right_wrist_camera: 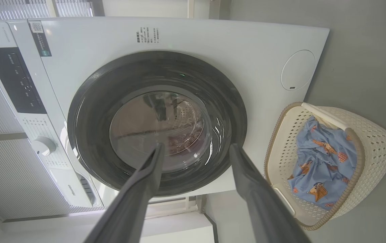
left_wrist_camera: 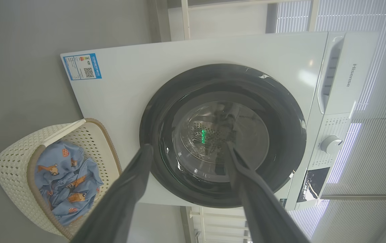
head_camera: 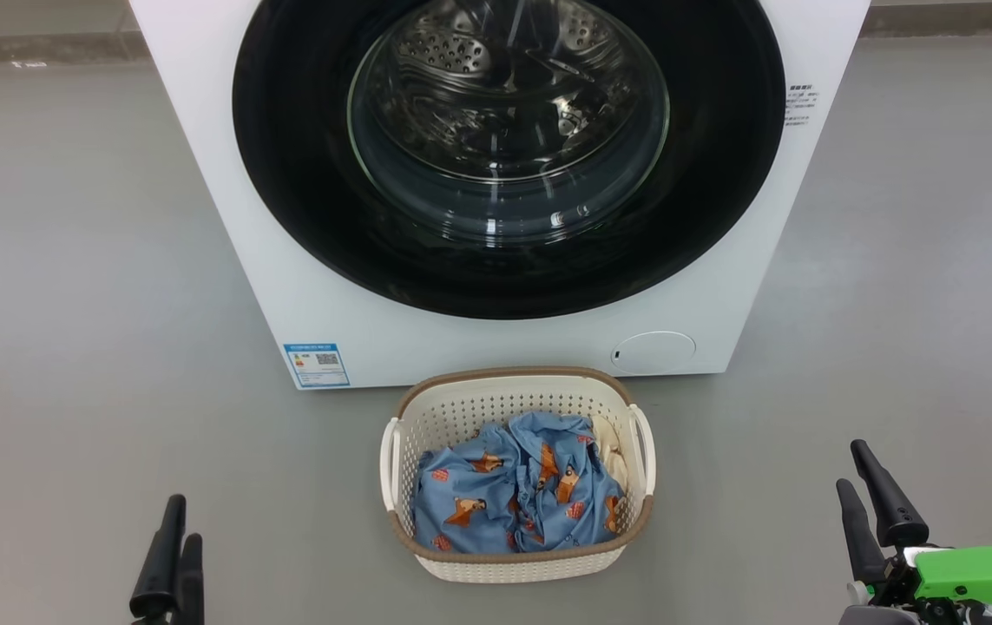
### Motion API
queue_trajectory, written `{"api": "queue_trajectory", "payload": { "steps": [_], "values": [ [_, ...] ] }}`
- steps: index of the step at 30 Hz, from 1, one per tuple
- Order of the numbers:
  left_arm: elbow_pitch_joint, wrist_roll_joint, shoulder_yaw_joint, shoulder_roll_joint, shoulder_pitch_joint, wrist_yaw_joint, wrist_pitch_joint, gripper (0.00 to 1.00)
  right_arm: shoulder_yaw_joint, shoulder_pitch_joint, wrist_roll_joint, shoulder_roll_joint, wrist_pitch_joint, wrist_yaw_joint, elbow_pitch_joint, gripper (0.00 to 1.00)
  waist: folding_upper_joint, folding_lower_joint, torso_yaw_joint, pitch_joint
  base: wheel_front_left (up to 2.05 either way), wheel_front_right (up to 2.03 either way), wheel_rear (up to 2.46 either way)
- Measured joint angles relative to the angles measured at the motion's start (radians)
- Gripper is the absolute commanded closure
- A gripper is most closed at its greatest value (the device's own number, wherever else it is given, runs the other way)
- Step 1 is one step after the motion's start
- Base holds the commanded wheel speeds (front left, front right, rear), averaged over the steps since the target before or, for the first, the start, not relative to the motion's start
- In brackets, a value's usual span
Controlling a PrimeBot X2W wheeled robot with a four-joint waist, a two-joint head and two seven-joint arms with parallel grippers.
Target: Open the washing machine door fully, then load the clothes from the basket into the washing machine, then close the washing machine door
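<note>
The white washing machine (head_camera: 226,217) stands ahead with its round black-rimmed door (head_camera: 305,174) shut flat against the front; the steel drum shows through the glass bowl. On the floor just in front sits the cream basket (head_camera: 517,569), holding the light-blue printed clothes (head_camera: 513,495) and a cream piece at its right side. My left gripper (head_camera: 179,512) is low at the left, open and empty. Low at the right, my right gripper (head_camera: 856,464) is open and empty too. Both wrist views look at the door (left_wrist_camera: 287,135) (right_wrist_camera: 84,114) between spread fingers, with the basket (left_wrist_camera: 10,168) (right_wrist_camera: 378,145) off to one side.
Grey floor (head_camera: 70,304) spreads on both sides of the machine and basket. A blue label sticker (head_camera: 316,365) is at the machine's lower left corner, a round white service flap (head_camera: 653,353) at the lower right. The control panel with a dial (left_wrist_camera: 330,144) runs along the machine's top.
</note>
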Motion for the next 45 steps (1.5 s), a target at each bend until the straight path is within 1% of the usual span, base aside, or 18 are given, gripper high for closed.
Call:
{"api": "queue_trajectory", "payload": {
  "steps": [8,11,16,19,25,31,36,41,45],
  "values": [
    [-0.014,0.025,-0.011,0.007,-0.016,0.0,-0.016,0.0,0.016,-0.016,-0.016,-0.009,-0.022,0.0,-0.014,0.0,0.0,-0.0001,0.002,0.003,0.0,0.0,0.0],
    [-0.02,0.036,-0.022,0.014,-0.016,0.0,-0.032,0.0,0.032,-0.023,-0.05,-0.011,-0.033,0.0,-0.023,0.0,0.0,-0.0001,0.004,0.005,0.0,0.0,0.0],
    [-0.033,0.059,-0.043,0.027,-0.017,0.0,-0.051,0.0,0.038,-0.027,-0.073,-0.012,-0.045,0.0,-0.035,0.0,0.0,-0.0002,0.006,0.008,0.0,0.0,0.0],
    [-0.04,0.089,-0.056,0.045,-0.022,0.0,-0.064,0.0,0.044,-0.039,-0.102,-0.015,-0.053,0.0,-0.046,0.0,0.0,-0.0002,0.008,0.01,0.0,0.0,0.0],
    [-0.047,0.13,-0.076,0.055,-0.039,0.0,-0.083,0.0,0.068,-0.041,-0.147,-0.021,-0.072,0.0,-0.06,0.0,0.0,-0.0002,0.011,0.012,0.0,0.0,0.0],
    [-0.049,0.194,-0.083,0.071,-0.041,0.0,-0.101,0.0,0.094,-0.062,-0.218,-0.041,-0.091,0.0,-0.067,0.0,0.0,-0.0002,0.015,0.014,0.0,0.0,0.0],
    [-0.051,0.254,-0.084,0.074,-0.057,0.0,-0.113,0.0,0.103,-0.062,-0.298,-0.043,-0.104,0.0,-0.064,0.0,0.0,-0.0002,0.018,0.016,0.0,0.0,0.0],
    [-0.05,0.327,-0.085,0.076,-0.057,0.0,-0.13,0.0,0.123,-0.077,-0.376,-0.05,-0.116,0.0,-0.061,0.0,0.0,-0.0002,0.021,0.017,0.0,0.0,0.0],
    [-0.038,0.414,-0.088,0.082,-0.06,0.0,-0.142,0.0,0.135,-0.096,-0.436,-0.055,-0.131,0.0,-0.062,0.0,0.0,-0.0002,0.024,0.019,0.0,0.0,0.0]
  ]
}}
